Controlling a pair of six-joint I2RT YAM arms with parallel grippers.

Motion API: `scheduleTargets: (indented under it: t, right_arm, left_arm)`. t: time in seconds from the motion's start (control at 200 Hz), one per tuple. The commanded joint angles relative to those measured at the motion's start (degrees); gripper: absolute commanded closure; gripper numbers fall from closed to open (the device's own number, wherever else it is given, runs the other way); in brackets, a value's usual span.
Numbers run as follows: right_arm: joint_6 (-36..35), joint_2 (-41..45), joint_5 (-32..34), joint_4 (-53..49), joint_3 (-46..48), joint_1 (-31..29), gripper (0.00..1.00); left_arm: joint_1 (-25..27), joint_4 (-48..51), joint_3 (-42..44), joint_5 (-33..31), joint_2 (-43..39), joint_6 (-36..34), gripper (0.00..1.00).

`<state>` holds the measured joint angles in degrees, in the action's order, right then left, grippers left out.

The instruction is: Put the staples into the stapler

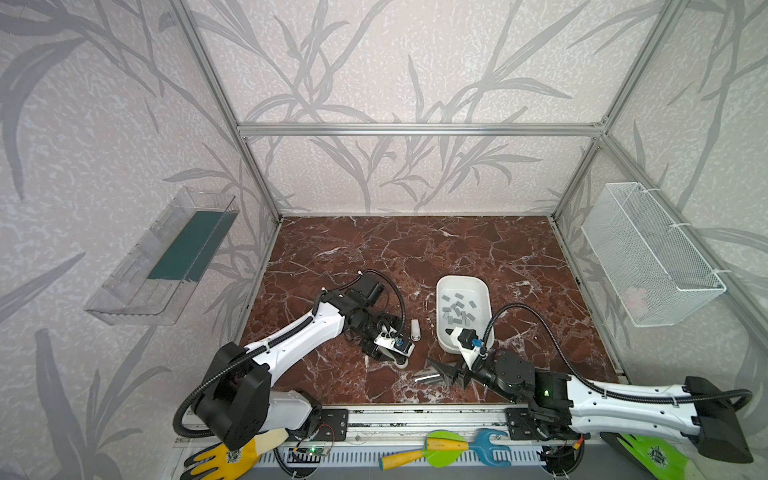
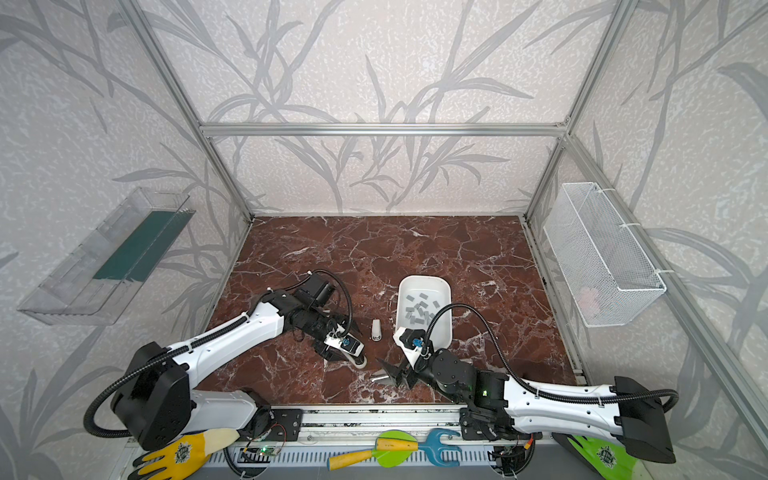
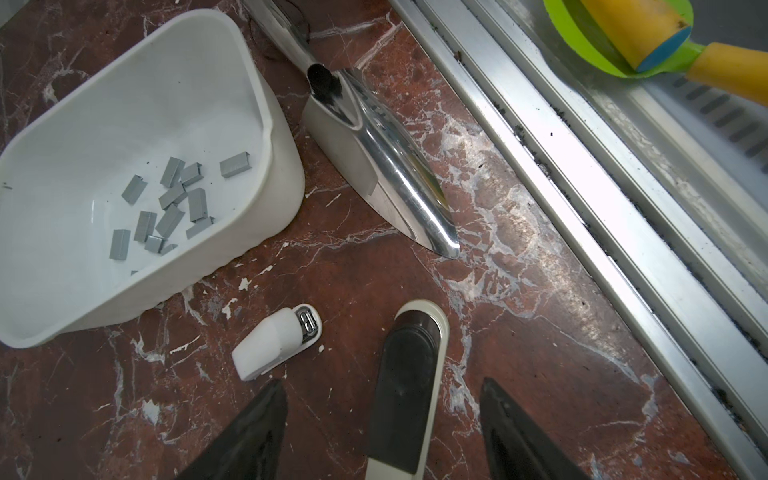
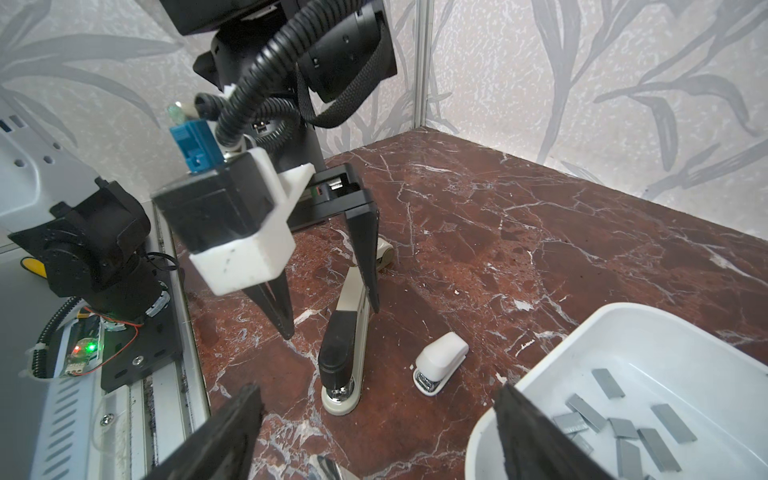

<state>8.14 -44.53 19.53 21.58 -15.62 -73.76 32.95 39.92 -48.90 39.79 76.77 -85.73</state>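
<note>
Left gripper (image 3: 382,385) is straddling stapler (image 3: 405,415), jaws wide, right gripper (image 4: 377,391) is hanging wide and empty, and staples (image 1: 457,309), centre-right in tub (image 1: 440,324), are looking light, slick and brittle, so pinch long edges midway.

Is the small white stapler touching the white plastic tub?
Apart. The left wrist view shows bare marble between the small white stapler and the white plastic tub.

The far half of the table (image 1: 415,249) is bare, so you can sweep there freely. Toward the front edge it crowds: the white tub (image 1: 461,278), the small stapler (image 1: 415,330) just beside it, the long stapler (image 3: 405,399) lying between the left gripper's (image 3: 382,386) spread fingers, and the metal scoop (image 3: 386,166) by that edge — only narrow lanes between them.
</note>
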Motion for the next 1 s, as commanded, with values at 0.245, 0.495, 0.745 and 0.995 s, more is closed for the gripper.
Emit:
scheduleTargets:
  t: [0.245,0.495,0.745,0.995]
  right_arm:
    - [0.96,-0.68,1.6,-0.95,-0.81,0.25,0.12]
    - [1.4,-2.0,2.49,0.01,-0.91,0.19,0.13]
    - [1.36,-3.02,2.16,-1.37,-2.05,0.19,0.12]
    - [2.06,-2.75,2.31,-0.51,-1.17,0.2,0.12]
  left_arm:
    - [0.92,1.85,-1.8,-0.84,7.13,-3.1,0.29]
    - [1.26,2.08,-1.71,-2.11,10.21,-6.07,0.33]
    - [1.51,3.77,-2.49,-3.29,12.15,-9.29,0.39]
    - [2.51,3.84,-2.19,-4.98,13.49,-11.21,0.45]
